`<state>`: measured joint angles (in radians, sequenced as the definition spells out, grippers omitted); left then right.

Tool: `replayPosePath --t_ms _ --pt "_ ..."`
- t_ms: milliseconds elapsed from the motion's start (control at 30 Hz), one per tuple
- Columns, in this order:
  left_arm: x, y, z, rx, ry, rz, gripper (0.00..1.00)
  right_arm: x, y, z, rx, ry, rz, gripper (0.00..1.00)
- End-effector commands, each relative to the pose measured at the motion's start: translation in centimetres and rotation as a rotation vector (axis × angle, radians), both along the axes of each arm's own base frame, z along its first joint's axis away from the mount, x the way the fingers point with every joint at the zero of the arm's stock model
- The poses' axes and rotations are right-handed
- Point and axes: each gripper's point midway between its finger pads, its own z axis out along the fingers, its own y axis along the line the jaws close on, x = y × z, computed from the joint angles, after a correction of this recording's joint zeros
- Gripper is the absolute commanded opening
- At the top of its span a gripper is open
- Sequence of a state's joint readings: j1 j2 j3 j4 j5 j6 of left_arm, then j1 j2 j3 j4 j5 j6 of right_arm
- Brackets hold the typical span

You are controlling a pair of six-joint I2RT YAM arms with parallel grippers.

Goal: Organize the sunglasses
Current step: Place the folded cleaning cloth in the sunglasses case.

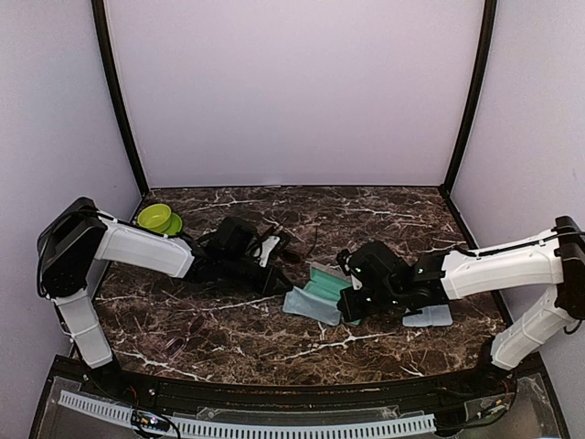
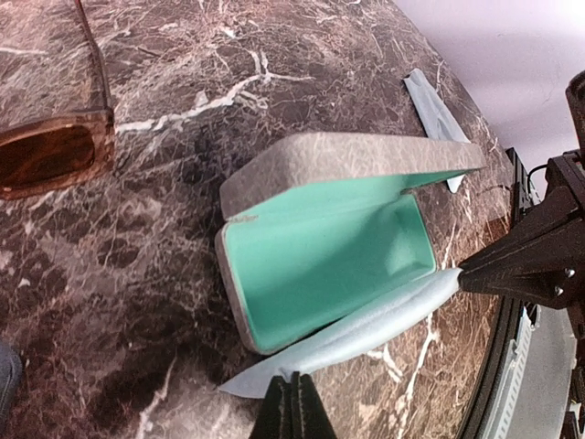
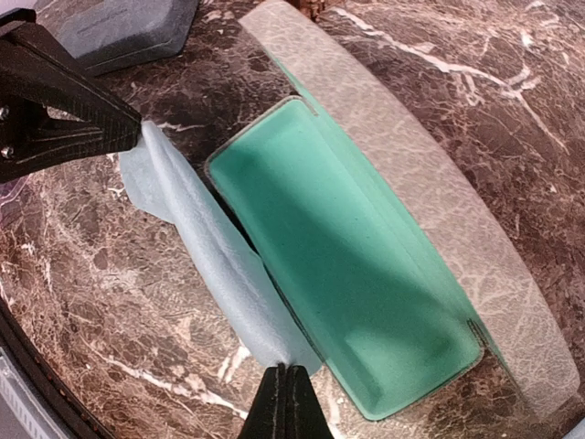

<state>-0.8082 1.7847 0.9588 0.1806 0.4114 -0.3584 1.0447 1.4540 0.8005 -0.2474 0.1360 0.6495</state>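
Note:
A beige case [image 1: 331, 285] lies open in the middle of the table, its teal inside empty [image 2: 329, 247] [image 3: 347, 265]. A light-blue cloth [image 1: 305, 305] is stretched along its near side. My left gripper [image 2: 294, 398] is shut on one end of the cloth [image 2: 366, 325]. My right gripper [image 3: 288, 384] is shut on the other end [image 3: 206, 233]. The reddish-brown sunglasses [image 2: 46, 155] lie on the table past the case, near my left wrist [image 1: 285, 243]. The purple-tinted pair [image 1: 186, 335] lies faintly visible at the front left.
A second light-blue cloth [image 1: 428, 316] lies right of the case, under my right arm [image 2: 434, 110]. A closed blue-grey case [image 3: 123, 27] lies beyond my left gripper. A green bowl [image 1: 158, 218] stands at the back left.

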Motion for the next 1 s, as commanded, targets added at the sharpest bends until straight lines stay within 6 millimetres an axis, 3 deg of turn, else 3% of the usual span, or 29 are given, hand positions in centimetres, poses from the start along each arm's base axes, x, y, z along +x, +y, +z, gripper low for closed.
replayPosePath --t_ms 0,467,967 --pt "0.8 -2.1 1.3 -0.045 -0.038 -0.041 0.0 0.6 -1.8 -0.1 -0.029 -0.015 -0.068 0.0" --pt "1.7 -5.1 0.3 -0.047 -0.072 -0.052 0.0 1.3 -4.1 -0.6 -0.078 -0.018 -0.136 0.0" --pt "2.6 -5.7 0.6 -0.057 -0.146 -0.005 0.0 1.9 -5.4 -0.8 -0.13 -0.05 -0.181 0.0"
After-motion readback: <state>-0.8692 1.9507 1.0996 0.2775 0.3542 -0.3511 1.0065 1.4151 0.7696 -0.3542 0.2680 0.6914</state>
